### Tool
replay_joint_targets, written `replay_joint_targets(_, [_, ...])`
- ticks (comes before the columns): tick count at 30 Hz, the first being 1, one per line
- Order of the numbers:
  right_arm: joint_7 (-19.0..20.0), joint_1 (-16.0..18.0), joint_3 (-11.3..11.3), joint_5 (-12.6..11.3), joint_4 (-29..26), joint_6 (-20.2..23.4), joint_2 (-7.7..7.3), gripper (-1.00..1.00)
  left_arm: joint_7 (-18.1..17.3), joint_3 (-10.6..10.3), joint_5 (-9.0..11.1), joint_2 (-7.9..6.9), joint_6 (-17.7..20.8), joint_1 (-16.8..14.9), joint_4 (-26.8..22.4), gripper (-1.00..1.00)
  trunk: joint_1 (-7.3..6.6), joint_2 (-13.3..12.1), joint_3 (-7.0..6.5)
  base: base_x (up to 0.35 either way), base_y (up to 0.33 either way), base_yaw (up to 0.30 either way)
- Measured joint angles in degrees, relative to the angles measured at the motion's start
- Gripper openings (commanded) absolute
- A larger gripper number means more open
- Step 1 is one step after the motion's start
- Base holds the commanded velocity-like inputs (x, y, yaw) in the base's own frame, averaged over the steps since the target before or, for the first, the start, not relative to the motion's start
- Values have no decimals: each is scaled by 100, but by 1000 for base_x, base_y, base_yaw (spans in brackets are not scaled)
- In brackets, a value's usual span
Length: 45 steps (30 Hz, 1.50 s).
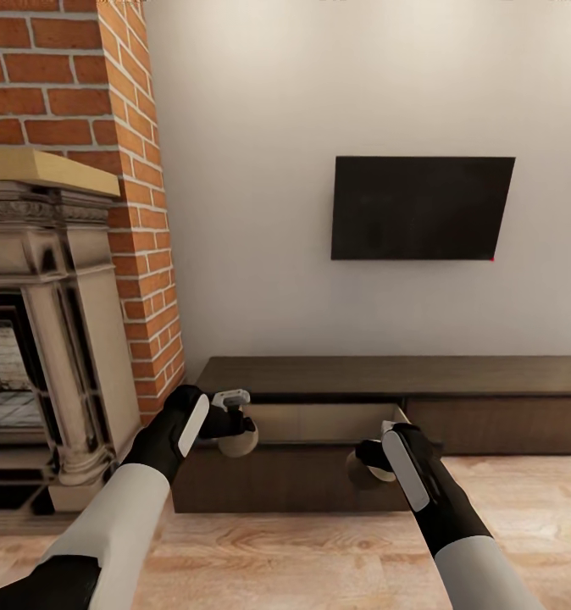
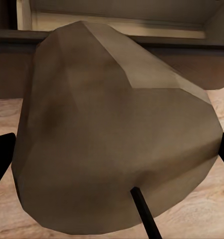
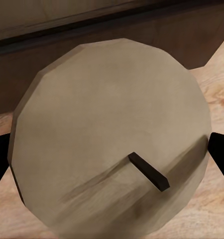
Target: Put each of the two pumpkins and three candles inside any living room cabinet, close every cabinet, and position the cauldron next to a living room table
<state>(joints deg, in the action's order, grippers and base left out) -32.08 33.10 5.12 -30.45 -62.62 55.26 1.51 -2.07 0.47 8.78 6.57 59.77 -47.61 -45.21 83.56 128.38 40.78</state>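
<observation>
Left claw (image 1: 235, 421), right claw (image 1: 372, 462): one candle each (two total).

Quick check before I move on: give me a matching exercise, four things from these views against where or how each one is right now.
Things:
1. left pincer
2. right pincer
3. cabinet
4. black screen

States:
A. mounted on the white wall
B. front compartment open, pale inside showing
C. shut on a beige candle, by the opening's left end
D. shut on a beige candle, by the opening's right end

Pairs: 1-C, 2-D, 3-B, 4-A
</observation>
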Motion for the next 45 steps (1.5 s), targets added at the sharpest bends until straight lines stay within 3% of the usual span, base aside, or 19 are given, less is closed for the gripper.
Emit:
replay_joint_targets(32, [18,-1,7,0,-11,-49,4,-100,-1,1,2,1,0,0,17,-100,-703,-1284,-574,0,0,0])
replay_joint_targets(35, [11,-1,8,16,-10,-91,22,-100,-1,1,-2,1,0,0,23,-100,-704,-1285,-575,0,0,0])
replay_joint_targets(41, [-18,0,14,83,58,-801,45,-100,0,-4,0,2,0,1,50,-100,-704,-1285,-575,0,0,0])
replay_joint_targets(45, [-25,-1,14,92,89,-987,50,-100,-6,-6,-1,2,0,1,66,-100,-704,-1285,-575,2,0,0])
